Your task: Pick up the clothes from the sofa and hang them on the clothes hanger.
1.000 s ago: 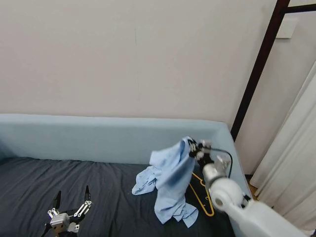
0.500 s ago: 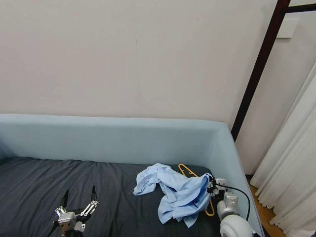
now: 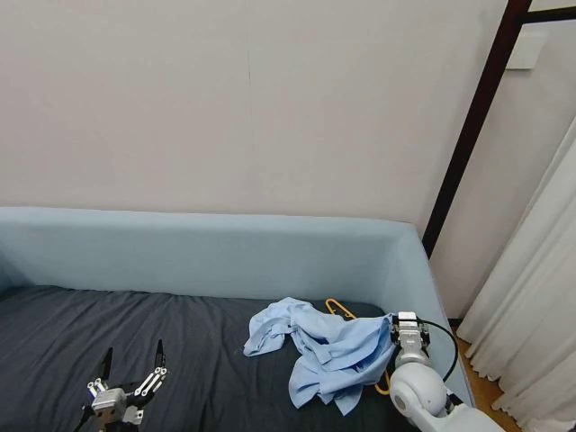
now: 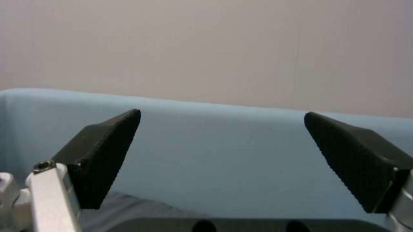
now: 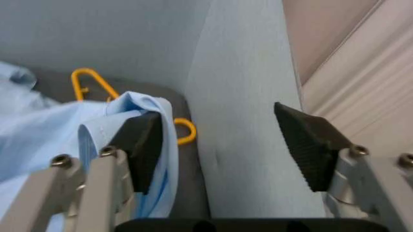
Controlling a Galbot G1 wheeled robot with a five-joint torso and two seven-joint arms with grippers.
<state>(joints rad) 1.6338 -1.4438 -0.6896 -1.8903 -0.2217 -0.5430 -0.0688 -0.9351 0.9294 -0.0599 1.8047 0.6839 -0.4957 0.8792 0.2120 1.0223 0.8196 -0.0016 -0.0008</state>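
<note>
Pale wall (image 3: 225, 108) fills the upper frame above a light-blue sofa (image 3: 180, 252), whose dark seat (image 3: 90, 333) runs across the bottom. White curtain (image 3: 540, 297) hangs at far right beside a dark pole (image 3: 468, 135). At lower right the right arm rises from the frame's bottom edge beside the armrest (image 3: 409, 270), its white wrist pointed toward the seat's corner. A crumpled blue shirt (image 3: 328, 355) lies on the seat right of centre, its near edge draped against the right gripper (image 5: 223, 145). In the right wrist view that gripper's jaws are spread wide and grip nothing. A fold of the shirt touches one black pad (image 5: 139, 145), while the other pad is seen clear against the armrest. An orange hanger (image 3: 337, 309) lies partly under the shirt, one end poking out toward the wall. At lower left the left gripper (image 3: 133, 364) hovers over bare seat, fingers splayed, well apart from the shirt.
</note>
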